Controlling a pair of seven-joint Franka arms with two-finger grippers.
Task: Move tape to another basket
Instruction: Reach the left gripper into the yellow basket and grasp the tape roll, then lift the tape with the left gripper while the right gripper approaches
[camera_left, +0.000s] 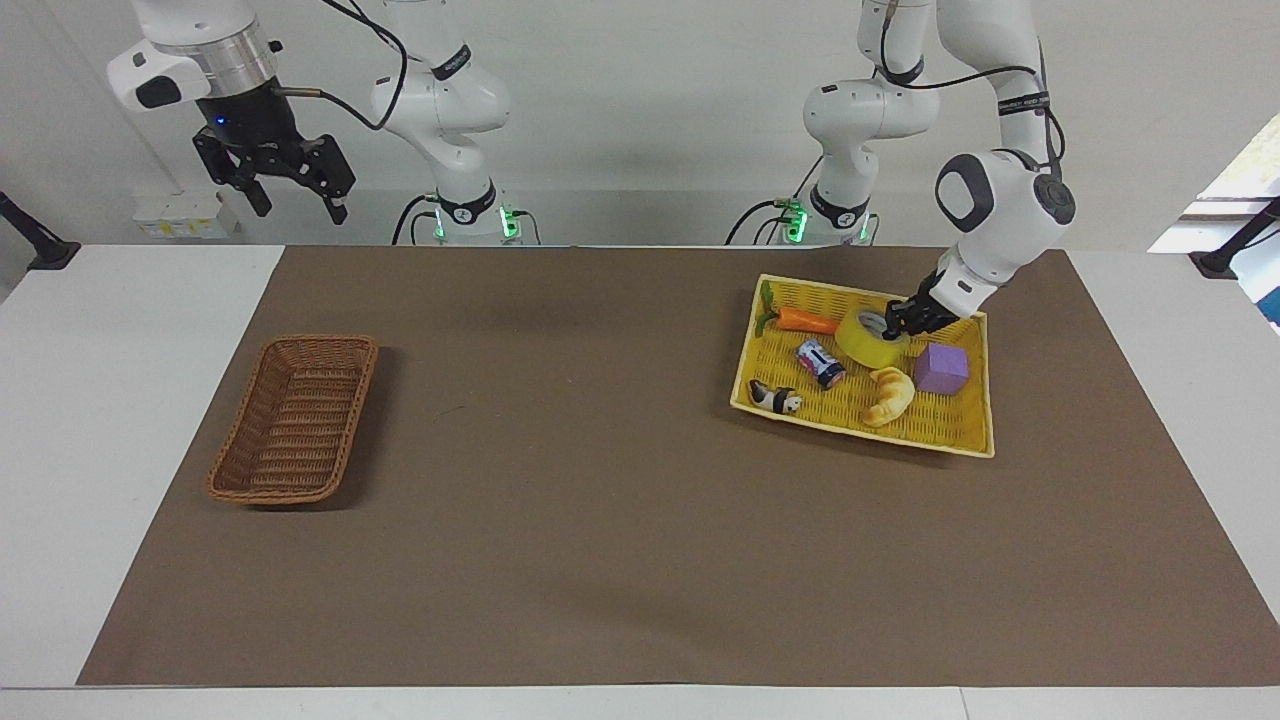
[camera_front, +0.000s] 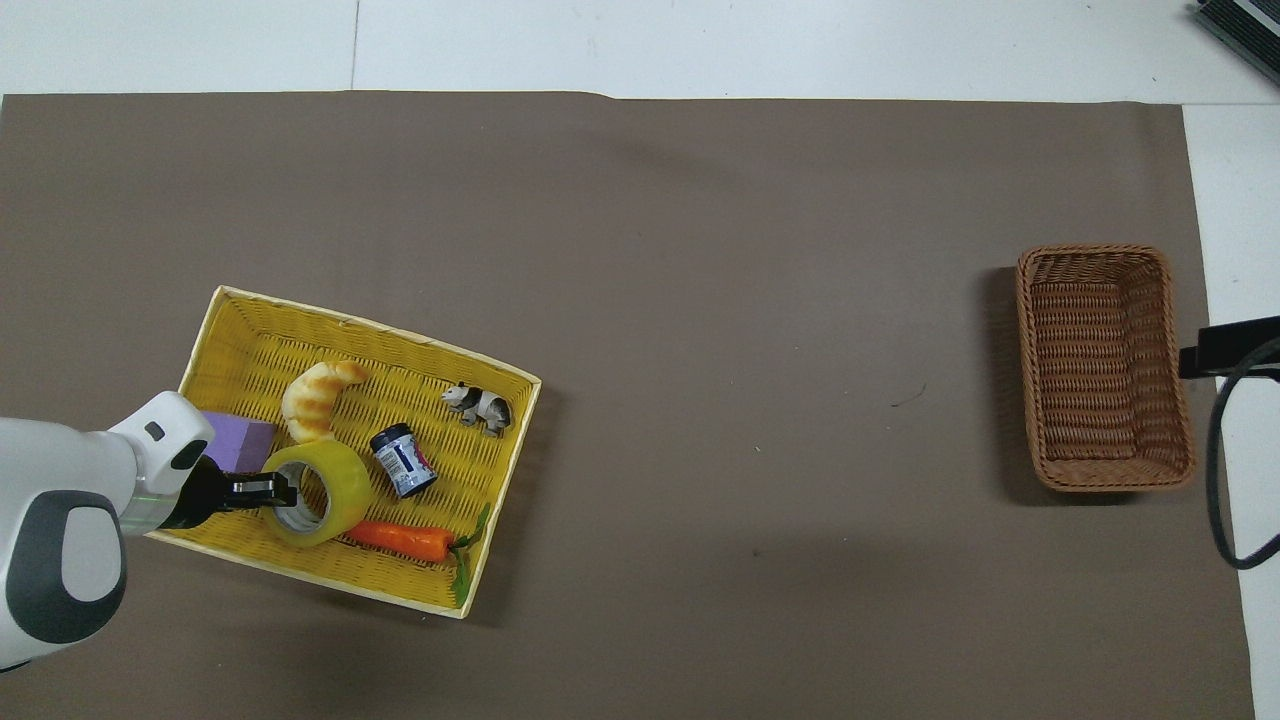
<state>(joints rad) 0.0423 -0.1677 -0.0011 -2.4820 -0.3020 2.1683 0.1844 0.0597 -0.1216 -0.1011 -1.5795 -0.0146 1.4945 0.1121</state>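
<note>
The yellow tape (camera_left: 866, 343) with a pale core is in the yellow tray basket (camera_left: 860, 430) at the left arm's end of the table. My left gripper (camera_left: 897, 321) is shut on the roll's wall, with one finger inside the core. In the overhead view the left gripper (camera_front: 272, 488) holds the tape (camera_front: 342, 478) at its edge; the roll looks tilted. The brown wicker basket (camera_left: 345, 345) stands empty at the right arm's end and also shows in the overhead view (camera_front: 1095, 250). My right gripper (camera_left: 300, 205) waits open, high above the table edge.
In the yellow tray (camera_front: 380, 330) lie a croissant toy (camera_front: 318, 396), a purple block (camera_front: 240, 440), a small can (camera_front: 404, 460), a panda figure (camera_front: 478, 403) and a carrot (camera_front: 400, 540) beside the tape. A brown mat (camera_left: 600, 480) covers the table.
</note>
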